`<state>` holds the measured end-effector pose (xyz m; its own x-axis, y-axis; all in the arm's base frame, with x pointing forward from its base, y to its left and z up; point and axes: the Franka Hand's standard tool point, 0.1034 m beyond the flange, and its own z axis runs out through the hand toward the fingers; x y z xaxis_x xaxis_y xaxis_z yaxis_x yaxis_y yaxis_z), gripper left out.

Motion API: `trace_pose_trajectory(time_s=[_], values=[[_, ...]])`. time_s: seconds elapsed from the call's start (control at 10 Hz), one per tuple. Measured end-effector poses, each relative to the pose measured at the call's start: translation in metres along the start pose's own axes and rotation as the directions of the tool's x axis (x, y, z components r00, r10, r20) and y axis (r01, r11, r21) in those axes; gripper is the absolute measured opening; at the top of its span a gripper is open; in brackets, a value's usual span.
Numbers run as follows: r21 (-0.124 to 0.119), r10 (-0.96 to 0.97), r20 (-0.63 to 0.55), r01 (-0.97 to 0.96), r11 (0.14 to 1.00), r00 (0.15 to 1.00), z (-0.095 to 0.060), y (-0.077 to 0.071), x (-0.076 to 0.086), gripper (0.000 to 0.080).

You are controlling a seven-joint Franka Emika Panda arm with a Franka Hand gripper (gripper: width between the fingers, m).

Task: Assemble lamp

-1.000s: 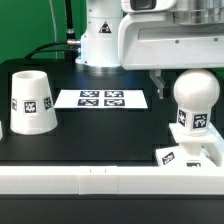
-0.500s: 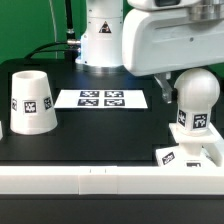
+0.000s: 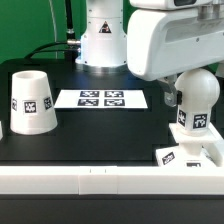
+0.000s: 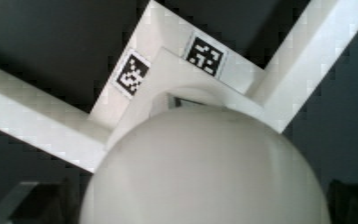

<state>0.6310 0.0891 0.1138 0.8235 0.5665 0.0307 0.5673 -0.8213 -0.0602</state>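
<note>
The bulb (image 3: 193, 100) already stood in the base (image 3: 186, 156); the shade (image 3: 32, 102) waited apart, unfitted. My jaws were open.

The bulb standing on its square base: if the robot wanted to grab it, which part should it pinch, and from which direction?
Probably the round head of the bulb, from straight above. It stands upright on the base, so the head is the highest, most exposed part, and the wrist view already looks down onto its dome. The narrower neck below stands clear above the base. The gripper's fingertips are visible.

Bulb (image 3: 196, 93) and shade (image 3: 32, 101): smooth white plastic; table (image 3: 100, 125) matt black.
</note>
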Motion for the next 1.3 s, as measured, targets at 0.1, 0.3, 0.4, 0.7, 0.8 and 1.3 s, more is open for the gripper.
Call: trace_pose_trajectory(time_s=[0.1,0.3,0.4,0.7,0.8,1.3], values=[[-0.001,-0.071,0.001,0.071,0.997,0.997,0.0,0.0,0.0,0.0699],[-0.019,-0.261,0.003,0.261,0.965,0.965,0.001,-0.004,0.003,0.0699],[-0.041,-0.372,0.002,0.371,0.928,0.928,0.0,-0.003,0.005,0.0699],[-0.063,-0.689,0.044,0.69,0.721,0.724,0.003,0.001,0.005,0.0699],[-0.06,-0.766,0.067,0.769,0.637,0.64,0.004,0.002,0.004,0.0699],[-0.027,-0.942,0.163,0.956,0.293,0.293,0.004,0.005,0.005,0.0699]])
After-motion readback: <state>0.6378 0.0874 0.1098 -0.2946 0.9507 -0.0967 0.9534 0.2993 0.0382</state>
